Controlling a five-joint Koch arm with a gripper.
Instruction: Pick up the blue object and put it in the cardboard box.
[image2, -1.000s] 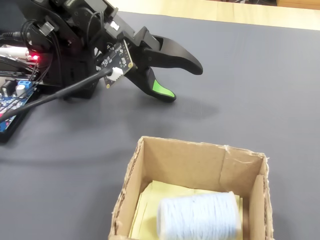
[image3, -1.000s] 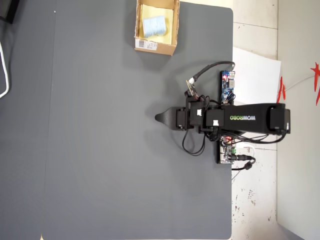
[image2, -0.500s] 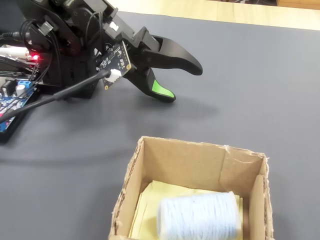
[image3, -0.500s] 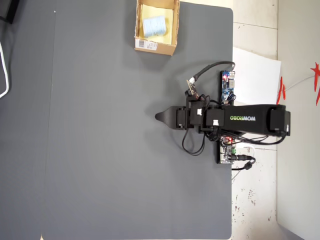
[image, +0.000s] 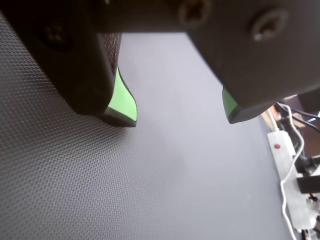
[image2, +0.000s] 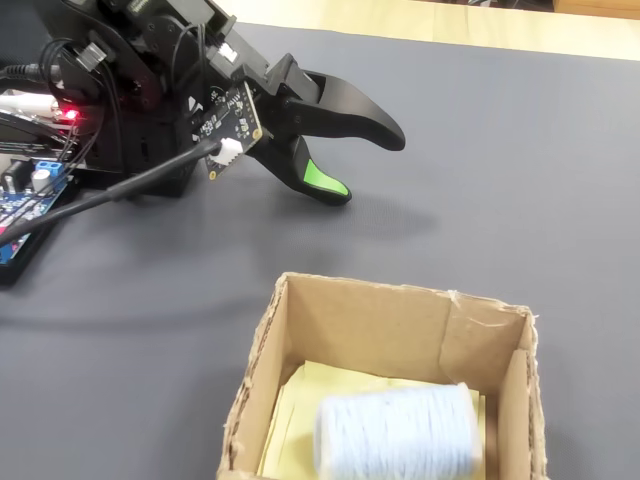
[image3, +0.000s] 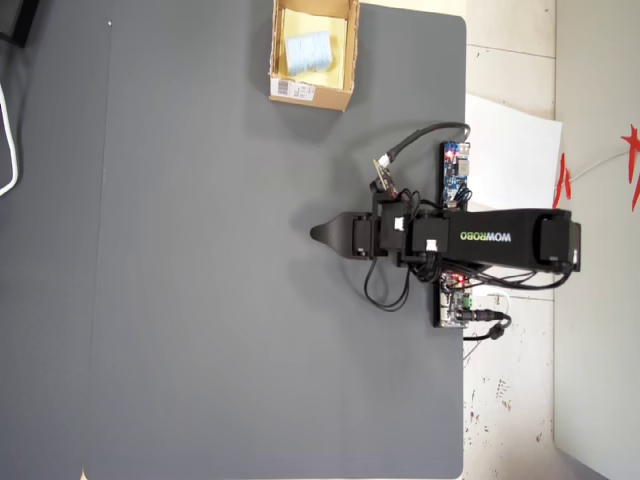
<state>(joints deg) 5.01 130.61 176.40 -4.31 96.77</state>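
The pale blue object (image2: 395, 432) lies inside the cardboard box (image2: 385, 300), on its yellowish bottom. From overhead the blue object (image3: 308, 50) shows in the box (image3: 310, 94) at the top edge of the dark mat, the box's white label facing the middle of the mat. My gripper (image2: 368, 168) hovers low over the bare mat, well apart from the box. In the wrist view the gripper (image: 178, 117) is open: its two green-padded fingers (image: 122, 97) stand wide apart with only mat between them. The overhead view shows the gripper (image3: 320, 234) pointing left at mid-mat.
The arm's base and a blue circuit board (image3: 456, 172) sit at the mat's right edge in the overhead view. A white power strip (image: 282, 155) with cables lies past the mat edge in the wrist view. A white sheet (image3: 515, 140) lies beside the mat.
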